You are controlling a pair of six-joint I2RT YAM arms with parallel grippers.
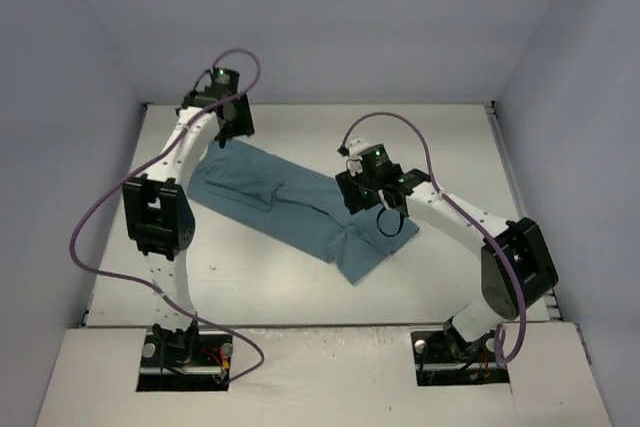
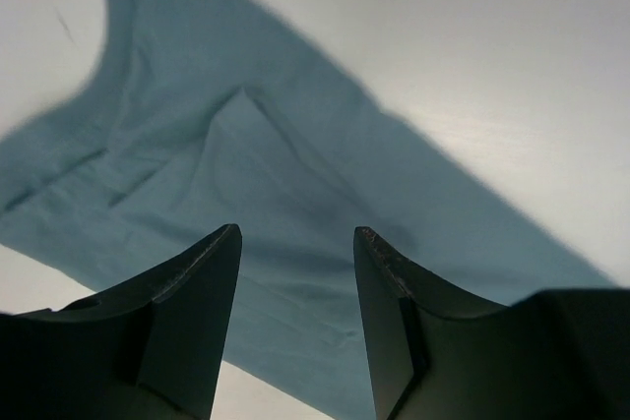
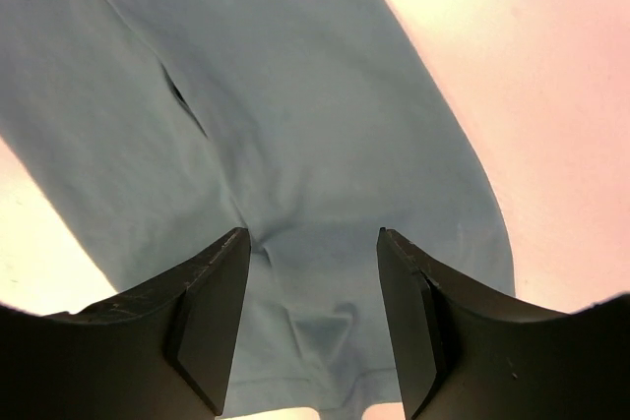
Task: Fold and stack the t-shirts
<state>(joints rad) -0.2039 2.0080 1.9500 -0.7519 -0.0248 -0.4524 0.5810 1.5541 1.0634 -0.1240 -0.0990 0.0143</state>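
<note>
T-shirt [image 1: 290, 205] lies flat on the table [image 1: 460, 147] as a long diagonal strip, running from the far left to the near right. It reads as already folded lengthwise, with a flap doubled over left of the middle. Left gripper [image 2: 297, 235] sits over the far-left end and right gripper [image 3: 313, 238] over the near-right end. One arm per end is the sensible layout for folding the strip across its short axis or bringing the ends together. Both pairs of fingers are spread, and only the cloth below shows through each gap, so nothing is pinched on either side. My read is that they are set up for a grab at each end. I can't judge height above the fabric. The wrist views are close and soft-focus, and from the top camera each wrist body covers its own fingertips, but the tips don't touch the cloth. The right wrist view has a heavy pink-orange cast on the table, and the hem at the bottom of that view is cut off between the fingers. The collar can't be made out in any view. The raised ridge in the left wrist view is probably a fold edge, but it's too blurred to confirm. The far-left corner of the shirt is hidden under the left wrist in the top view. Only one shirt is in sight, so there is no stack to place it on yet.
</note>
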